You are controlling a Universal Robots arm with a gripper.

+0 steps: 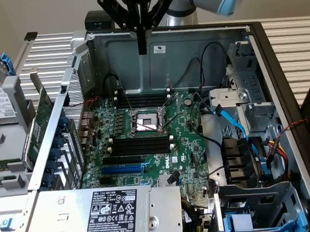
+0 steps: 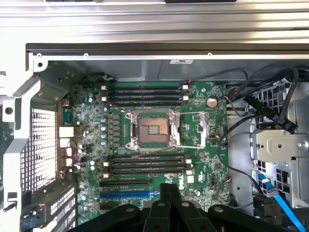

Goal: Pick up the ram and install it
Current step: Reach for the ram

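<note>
Step in hand, by my reading: pre-pick. Gripper [image 1: 142, 49] hangs over the open case [image 1: 121, 62], fingers [image 2: 165, 193] clenched on nothing. Memory slots [image 2: 145, 162] below the fingertips look empty. Ram [image 1: 0, 166]: probably the thin green strip well off to the fingers' side, outside the case. It is cut off, so unconfirmed. A pick calls for fingers released first.

Light is even and diffuse in the exterior view; the case wall [image 1: 147, 69] at upper centre lies in soft shadow. In the wrist view the perforated panel [image 2: 41, 140] glares white, and my fingers [image 2: 164, 198] register as black silhouettes.
</note>
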